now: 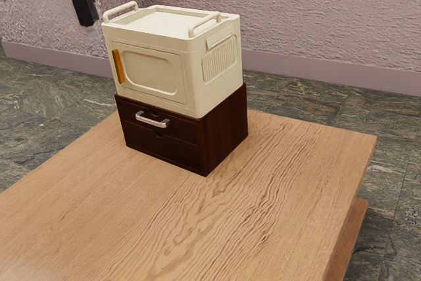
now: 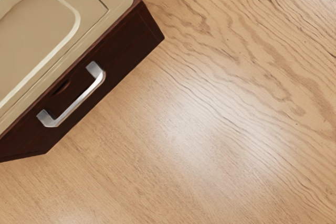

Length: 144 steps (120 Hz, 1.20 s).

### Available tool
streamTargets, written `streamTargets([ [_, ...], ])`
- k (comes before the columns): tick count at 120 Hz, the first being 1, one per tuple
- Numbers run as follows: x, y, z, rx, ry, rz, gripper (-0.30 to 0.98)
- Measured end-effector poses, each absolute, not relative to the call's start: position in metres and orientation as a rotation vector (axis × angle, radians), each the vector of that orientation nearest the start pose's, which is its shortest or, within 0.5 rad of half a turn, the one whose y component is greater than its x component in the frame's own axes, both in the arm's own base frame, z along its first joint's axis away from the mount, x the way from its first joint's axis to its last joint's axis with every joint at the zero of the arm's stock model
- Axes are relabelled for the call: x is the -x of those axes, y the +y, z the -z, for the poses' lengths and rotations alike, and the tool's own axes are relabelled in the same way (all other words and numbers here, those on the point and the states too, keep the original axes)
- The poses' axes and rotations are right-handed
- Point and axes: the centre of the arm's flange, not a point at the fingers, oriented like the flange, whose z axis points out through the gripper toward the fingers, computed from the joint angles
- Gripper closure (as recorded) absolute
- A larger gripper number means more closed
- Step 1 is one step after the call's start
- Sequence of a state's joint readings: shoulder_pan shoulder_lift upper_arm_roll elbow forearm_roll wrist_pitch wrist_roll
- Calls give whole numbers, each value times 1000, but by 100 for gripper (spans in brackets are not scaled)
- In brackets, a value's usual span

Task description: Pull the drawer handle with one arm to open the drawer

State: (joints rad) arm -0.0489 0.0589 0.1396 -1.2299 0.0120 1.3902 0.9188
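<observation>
High at the exterior view's upper left hangs the black gripper (image 1: pixel 92 31), above and apart from the drawer unit; how its fingers stand cannot be made out. The dark brown drawer unit (image 1: pixel 227 126) rests on the table with its drawer front closed flush. A silver bar handle (image 1: pixel 152 120) is fixed to that front, with nothing touching it. From above, the wrist view has the silver handle (image 2: pixel 79 102) on the dark drawer unit (image 2: pixel 139 38), standing out over the front face.
A cream box (image 1: pixel 154 70) with two top handles and an orange door handle (image 1: pixel 118 66) is stacked on the drawer unit. The wooden table (image 1: pixel 263 208) extends before the drawer front. A pink wall (image 1: pixel 316 24) stands behind.
</observation>
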Motion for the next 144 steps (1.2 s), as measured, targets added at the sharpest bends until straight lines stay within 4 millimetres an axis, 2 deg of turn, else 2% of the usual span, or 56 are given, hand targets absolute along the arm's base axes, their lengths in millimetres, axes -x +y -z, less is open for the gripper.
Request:
streamTargets([
  [5,-548,38,-726,2808,1263,104,0],
  [10,-549,41,-723,2810,1261,93,0],
  [24,-544,90,-718,2862,1144,66,0],
  [29,-534,103,-717,2882,1114,56,0],
  [38,-502,122,-711,2926,1083,30,0],
  [46,-485,130,-691,2942,1092,-18,0],
  [64,-476,117,-620,2874,1266,-92,0],
  [73,-478,119,-590,2825,1339,-80,0],
  [86,-487,120,-563,2729,1448,-19,0],
  [106,-505,122,-552,2587,1575,65,0],
  [124,-510,138,-550,2510,1652,105,0],
  [144,-531,138,-523,2405,1807,127,1],
])
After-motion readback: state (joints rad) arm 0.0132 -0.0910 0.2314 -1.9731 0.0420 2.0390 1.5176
